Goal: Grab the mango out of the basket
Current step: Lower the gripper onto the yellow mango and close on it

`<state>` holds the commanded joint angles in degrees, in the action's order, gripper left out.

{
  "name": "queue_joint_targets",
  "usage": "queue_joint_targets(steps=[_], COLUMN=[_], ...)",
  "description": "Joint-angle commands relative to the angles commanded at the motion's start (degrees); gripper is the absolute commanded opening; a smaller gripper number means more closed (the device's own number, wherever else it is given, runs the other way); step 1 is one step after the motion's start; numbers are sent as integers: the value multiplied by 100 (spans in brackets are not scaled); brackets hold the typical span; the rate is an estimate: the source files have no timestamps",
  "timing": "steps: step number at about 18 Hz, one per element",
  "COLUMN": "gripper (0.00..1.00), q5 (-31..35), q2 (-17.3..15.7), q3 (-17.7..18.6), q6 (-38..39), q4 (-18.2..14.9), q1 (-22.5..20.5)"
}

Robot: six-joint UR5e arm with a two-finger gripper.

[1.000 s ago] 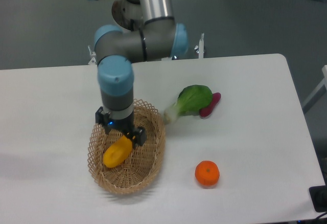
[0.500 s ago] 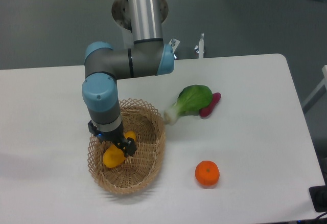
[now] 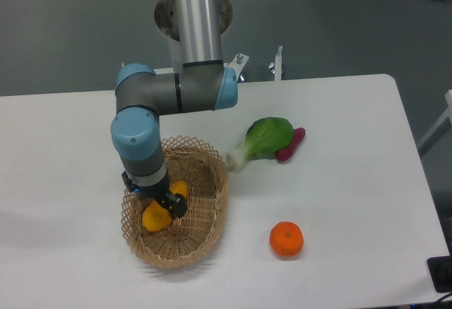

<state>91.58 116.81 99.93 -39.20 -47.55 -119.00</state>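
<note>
On the white table, toward its left side, sits an oval woven wicker basket with an open lattice rim. My arm, grey with pale blue joint caps, reaches down from the rear into that basket. My gripper is low inside the basket, directly over the mango, a smooth yellow-orange fruit lying slantwise on the basket floor. One end of the mango shows at the lower left of my fingers and a smaller part shows at the upper right, so my fingers straddle its middle. From this view I cannot tell whether my fingers are pressed onto the fruit or only spread around it.

To the right of the basket, just beyond its rim, lies a green leafy vegetable with a pale stalk, and a dark pink piece touches its far side. Nearer the front edge, well apart from the basket, rests a round orange.
</note>
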Motion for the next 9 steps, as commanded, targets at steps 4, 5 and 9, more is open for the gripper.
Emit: queue_joint_targets(steps=[4, 5, 9], gripper=[55, 55, 47], q5=[0, 0, -9], q2=[-9, -9, -26], q3=[9, 9, 0], q6=[-26, -26, -44], q4=[9, 9, 0], q1=[0, 0, 0])
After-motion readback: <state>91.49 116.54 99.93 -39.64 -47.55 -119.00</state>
